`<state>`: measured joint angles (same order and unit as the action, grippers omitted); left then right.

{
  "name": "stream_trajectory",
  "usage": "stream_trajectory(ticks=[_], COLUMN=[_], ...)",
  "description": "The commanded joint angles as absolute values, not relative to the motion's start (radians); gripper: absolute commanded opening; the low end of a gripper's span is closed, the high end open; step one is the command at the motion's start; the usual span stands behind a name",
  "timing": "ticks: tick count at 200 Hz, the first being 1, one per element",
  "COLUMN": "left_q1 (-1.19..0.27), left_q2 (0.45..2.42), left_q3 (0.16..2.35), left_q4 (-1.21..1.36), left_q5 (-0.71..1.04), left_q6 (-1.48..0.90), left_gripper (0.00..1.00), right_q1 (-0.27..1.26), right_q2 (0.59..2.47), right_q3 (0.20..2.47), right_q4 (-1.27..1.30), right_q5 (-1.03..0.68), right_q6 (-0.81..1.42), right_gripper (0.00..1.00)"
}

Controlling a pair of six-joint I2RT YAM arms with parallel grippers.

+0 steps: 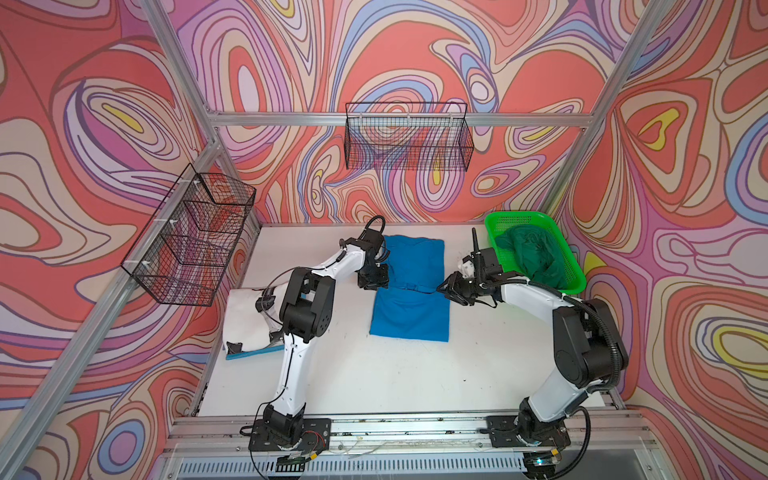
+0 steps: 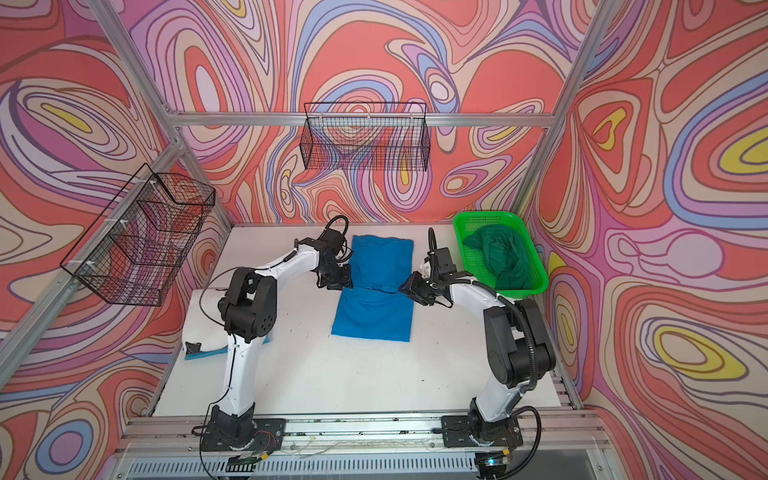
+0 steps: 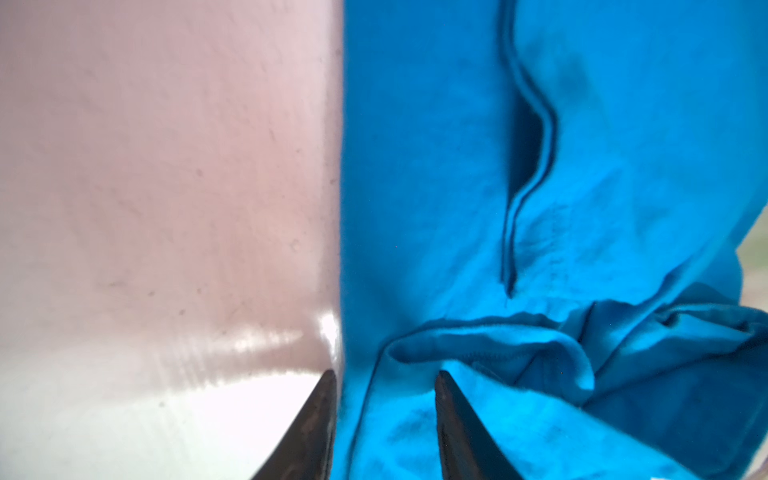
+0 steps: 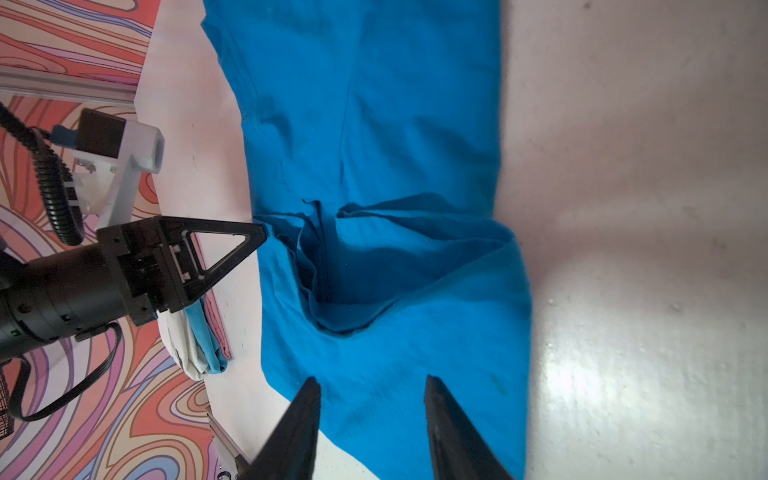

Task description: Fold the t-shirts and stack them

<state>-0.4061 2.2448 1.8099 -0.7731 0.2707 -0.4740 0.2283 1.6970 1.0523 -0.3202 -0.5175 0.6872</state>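
A bright blue t-shirt [image 1: 409,307] [image 2: 374,316] lies in a long strip on the middle of the white table, pinched into a crease across its middle [image 4: 353,257]. My left gripper [image 1: 380,284] [image 3: 384,376] is at the crease's left end, jaws apart over the cloth's edge. My right gripper [image 1: 444,289] [image 4: 372,380] hovers at the right end, jaws apart above the cloth. A dark green t-shirt [image 1: 536,257] is bunched in the green basket [image 1: 519,216]. At the left, a folded white t-shirt [image 1: 249,316] rests on a lighter blue one [image 1: 253,353].
Two black wire baskets hang on the walls, one on the left [image 1: 191,237] and one at the back [image 1: 409,137]. The green basket stands at the table's back right corner. Both arm bases sit on the aluminium rail [image 1: 415,424] along the front edge.
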Motion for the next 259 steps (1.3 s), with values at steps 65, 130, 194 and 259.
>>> stream_trajectory(ticks=[65, 130, 194, 259], left_q1=[-0.414, -0.422, -0.424, -0.442], left_q2=[2.205, 2.216, 2.225, 2.237], left_q3=[1.776, 1.778, 1.793, 1.787], left_q4=[-0.731, -0.722, -0.767, -0.756], left_q5=[0.281, 0.302, 0.216, 0.236], left_q6=[-0.472, -0.478, -0.433, -0.436], left_gripper=[0.35, 0.29, 0.38, 0.38], right_q1=[0.223, 0.222, 0.223, 0.223], right_q2=[1.678, 1.68, 1.68, 1.683], right_q3=[1.034, 1.03, 1.025, 1.022], right_q4=[-0.298, -0.296, -0.293, -0.291], right_q5=[-0.528, -0.532, -0.534, -0.539], right_q6=[0.679, 0.678, 0.678, 0.678], right_gripper=[0.43, 0.43, 0.42, 0.42])
